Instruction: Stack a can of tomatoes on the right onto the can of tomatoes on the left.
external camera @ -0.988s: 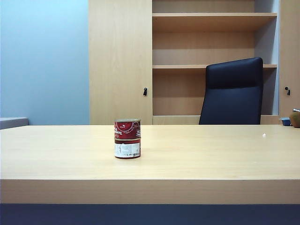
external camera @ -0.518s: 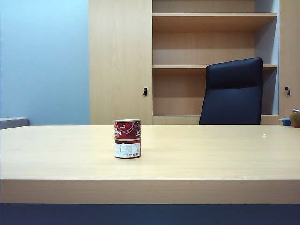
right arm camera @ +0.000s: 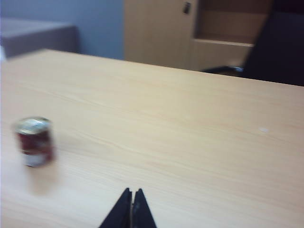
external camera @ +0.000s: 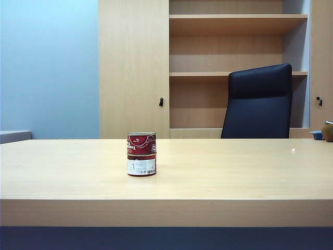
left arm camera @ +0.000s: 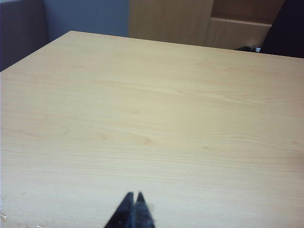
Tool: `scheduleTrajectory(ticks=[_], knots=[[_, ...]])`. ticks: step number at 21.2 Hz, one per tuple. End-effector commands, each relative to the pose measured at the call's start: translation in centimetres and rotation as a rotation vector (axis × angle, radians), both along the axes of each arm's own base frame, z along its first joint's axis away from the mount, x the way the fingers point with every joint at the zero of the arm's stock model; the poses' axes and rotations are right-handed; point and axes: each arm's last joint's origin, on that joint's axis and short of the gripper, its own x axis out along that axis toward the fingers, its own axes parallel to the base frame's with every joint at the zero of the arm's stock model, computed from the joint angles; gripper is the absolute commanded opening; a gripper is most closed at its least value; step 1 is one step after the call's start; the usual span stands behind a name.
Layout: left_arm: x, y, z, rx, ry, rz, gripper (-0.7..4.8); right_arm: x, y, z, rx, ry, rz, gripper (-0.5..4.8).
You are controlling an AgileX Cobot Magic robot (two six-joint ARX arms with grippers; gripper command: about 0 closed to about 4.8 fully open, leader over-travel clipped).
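Stack looks done: upper tomato can [external camera: 141,144] sits square on lower tomato can [external camera: 141,165], left of centre on the table [external camera: 234,172], nothing touching it. Left gripper [left arm camera: 133,199] is pinched closed and empty over bare tabletop. Right gripper [right arm camera: 131,194] likewise closed and empty, well clear of the stack. Neither arm shows in the exterior view. Plenty of free surface all round; the stack stands well in from every table edge. Judgement: nothing left but parking the arms.
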Motion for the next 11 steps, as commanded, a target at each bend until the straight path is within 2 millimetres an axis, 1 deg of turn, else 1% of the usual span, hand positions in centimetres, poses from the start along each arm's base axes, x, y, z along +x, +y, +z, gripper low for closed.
scheduleTrajectory(ticks=[1,2,3,4,6,7,11], knots=[[0.0,0.0,0.1,0.001,-0.007,0.003,-0.02,1.1,-0.8,-1.6,-0.002,-0.045,-0.169,0.26],[0.0,0.0,0.1,0.001,-0.007,0.003,-0.02,1.5,-1.1,-2.1,0.004,-0.058,-0.193,0.26],[0.0,0.0,0.1,0.001,-0.007,0.003,-0.01,2.1,-1.7,-3.4,0.014,-0.098,-0.214,0.26],[0.0,0.0,0.1,0.001,-0.007,0.003,-0.02,2.3,-1.9,-3.8,0.015,-0.095,-0.214,0.26],[0.0,0.0,0.1,0.001,-0.007,0.003,-0.02,2.4,-2.7,-4.0,0.002,-0.069,-0.233,0.26],[0.0,0.0,0.1,0.001,-0.007,0.003,-0.01,2.4,-3.2,-4.0,0.001,-0.072,-0.277,0.26],[0.0,0.0,0.1,0.0,-0.006,0.003,-0.02,2.4,-3.6,-4.6,-0.01,-0.008,-0.321,0.26]])
